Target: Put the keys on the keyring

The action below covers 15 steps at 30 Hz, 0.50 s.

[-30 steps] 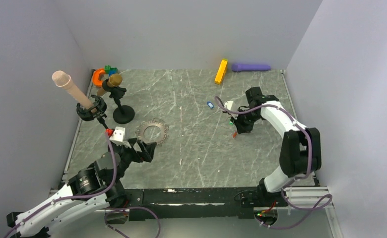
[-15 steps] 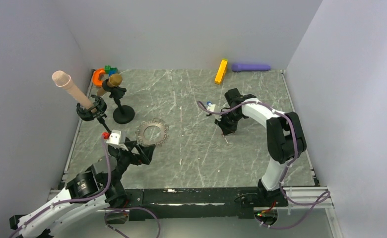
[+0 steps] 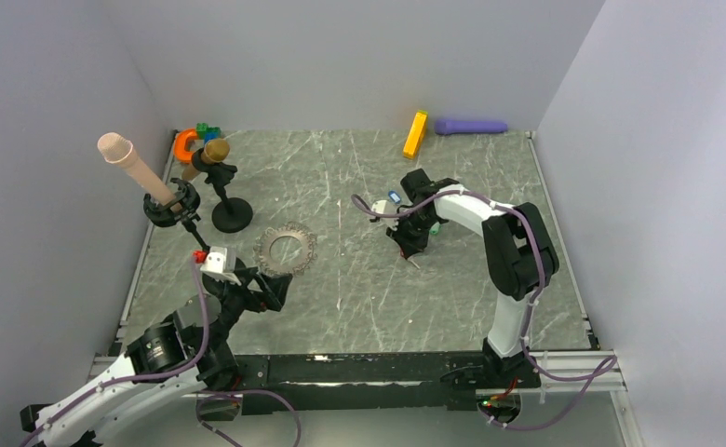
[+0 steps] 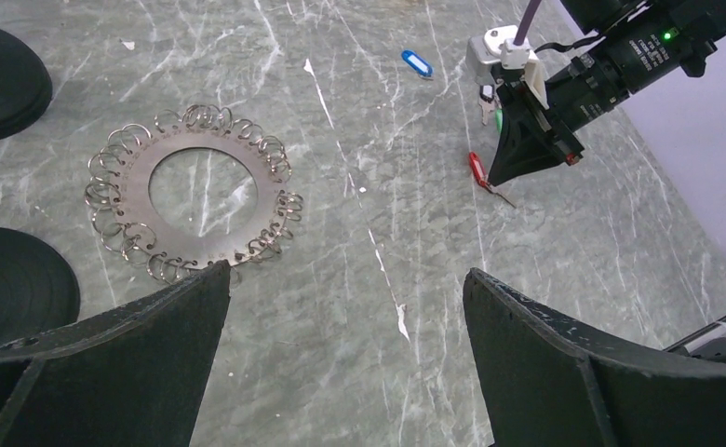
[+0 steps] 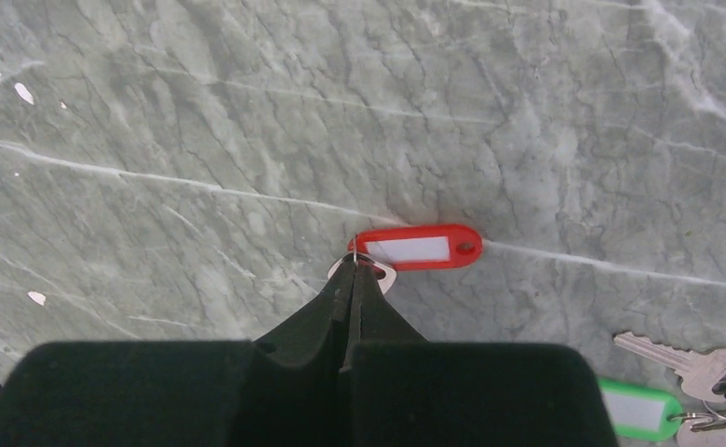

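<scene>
Keyring (image 4: 132, 186) flat, L side; red tag (image 5: 417, 248) flat mid-R, green tag (image 5: 637, 410) near it, blue tag (image 4: 416, 62) farther back.

The grey marbled table (image 3: 359, 289) carries the keyring (image 3: 285, 249) left of centre, with a round black stand base (image 3: 232, 216) just beyond it to the far left. A blue key tag (image 3: 394, 197) lies right of centre, and a red key tag (image 5: 417, 248) and a green key tag (image 5: 637, 409) lie near it. An orange block (image 3: 415, 134) and a purple cylinder (image 3: 471, 126) lie along the far edge.
</scene>
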### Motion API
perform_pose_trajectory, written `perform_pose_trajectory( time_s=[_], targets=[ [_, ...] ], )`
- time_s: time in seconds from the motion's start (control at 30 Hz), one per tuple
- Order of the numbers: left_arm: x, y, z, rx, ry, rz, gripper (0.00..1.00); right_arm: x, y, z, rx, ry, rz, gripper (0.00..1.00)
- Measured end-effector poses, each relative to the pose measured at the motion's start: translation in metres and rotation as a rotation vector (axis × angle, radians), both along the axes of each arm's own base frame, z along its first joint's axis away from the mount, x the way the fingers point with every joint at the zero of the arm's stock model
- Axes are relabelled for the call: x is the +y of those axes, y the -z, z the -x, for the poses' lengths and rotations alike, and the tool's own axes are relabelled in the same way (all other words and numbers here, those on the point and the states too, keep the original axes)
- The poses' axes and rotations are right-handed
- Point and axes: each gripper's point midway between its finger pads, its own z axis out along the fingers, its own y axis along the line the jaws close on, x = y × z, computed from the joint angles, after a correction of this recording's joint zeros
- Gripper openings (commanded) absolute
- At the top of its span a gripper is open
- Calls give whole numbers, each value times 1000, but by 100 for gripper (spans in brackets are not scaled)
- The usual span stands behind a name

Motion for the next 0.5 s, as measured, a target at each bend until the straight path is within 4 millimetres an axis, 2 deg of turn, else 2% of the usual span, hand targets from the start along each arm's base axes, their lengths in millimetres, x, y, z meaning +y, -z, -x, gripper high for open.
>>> perform_pose_trajectory(
  time_s=[0.5],
  targets=[
    [-3,5,1,17,7,16,99,13,0,-1,-15,3,-14,3]
  ],
)
